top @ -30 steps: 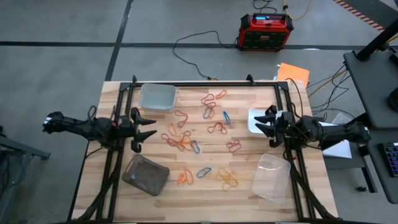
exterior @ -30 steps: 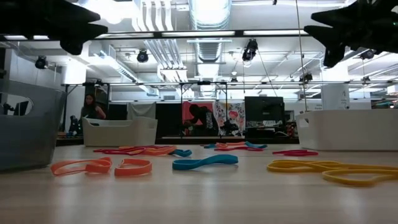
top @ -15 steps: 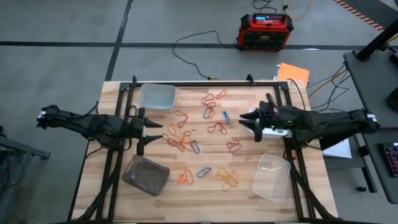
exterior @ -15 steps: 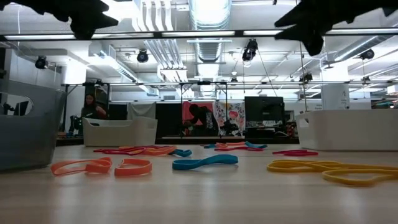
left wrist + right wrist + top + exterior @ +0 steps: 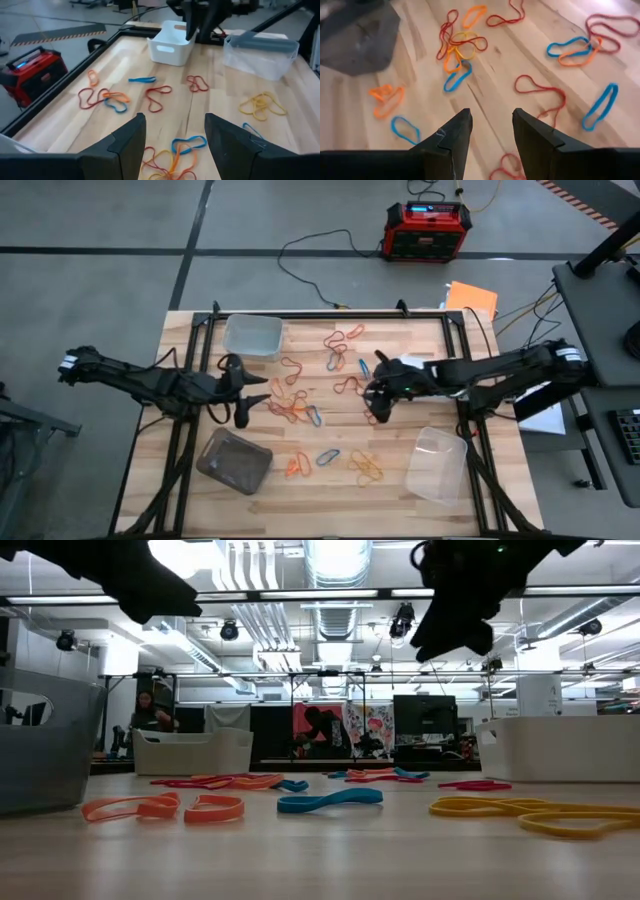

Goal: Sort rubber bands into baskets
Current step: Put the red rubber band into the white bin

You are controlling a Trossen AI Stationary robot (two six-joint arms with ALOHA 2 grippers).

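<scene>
Your right pincer [image 5: 374,402], released and holding nothing, hangs over a red band [image 5: 376,416] just beneath its tips. Your left pincer [image 5: 252,396], likewise released, faces the tangled bands [image 5: 290,407] just ahead on the desk [image 5: 400,480]. All four baskets look bare; the white basket [image 5: 436,466] lies nearest the right pincer.

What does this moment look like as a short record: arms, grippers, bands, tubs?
left gripper: open, holding nothing, over the left of the table, beside the tangled cluster
right gripper: open, holding nothing, above the red band right of centre
rubber bands: all loose on the wood
clear tubs: far left, near right
grey tub: near left
white tub: right edge, partly hidden by the right arm
bands sorted: none seen in any tub
</scene>
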